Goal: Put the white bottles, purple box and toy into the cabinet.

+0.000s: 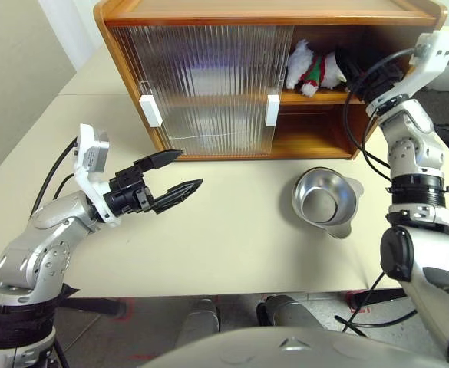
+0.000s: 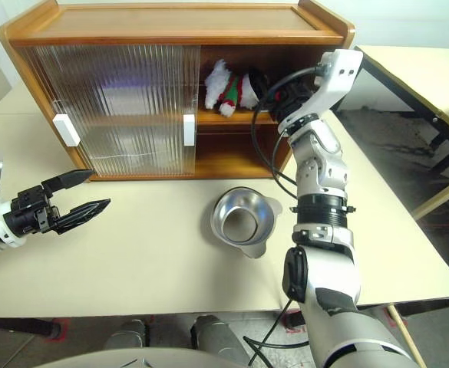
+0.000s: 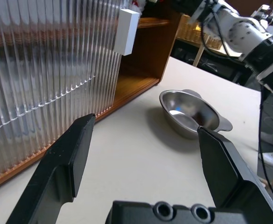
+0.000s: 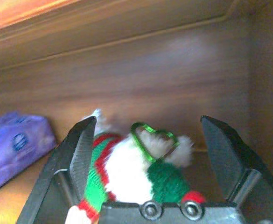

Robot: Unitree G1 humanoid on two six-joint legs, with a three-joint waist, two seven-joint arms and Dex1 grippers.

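Observation:
The toy (image 1: 312,69), a white plush in red and green, lies on the upper shelf of the cabinet (image 1: 270,15), in its open right half. My right gripper (image 4: 148,122) reaches into that shelf and is open, its fingers standing either side of the toy without gripping it. The purple box (image 4: 15,144) lies on the same shelf, further in behind the sliding doors. The white bottles are hidden. My left gripper (image 1: 190,169) hangs open and empty above the table, in front of the cabinet's left half.
Both ribbed sliding doors (image 1: 209,84) with white handles (image 1: 272,110) cover the cabinet's left part. A steel bowl (image 1: 326,201) sits on the cream table (image 1: 232,253) in front of the open side. The table's right edge lies close beside my right arm.

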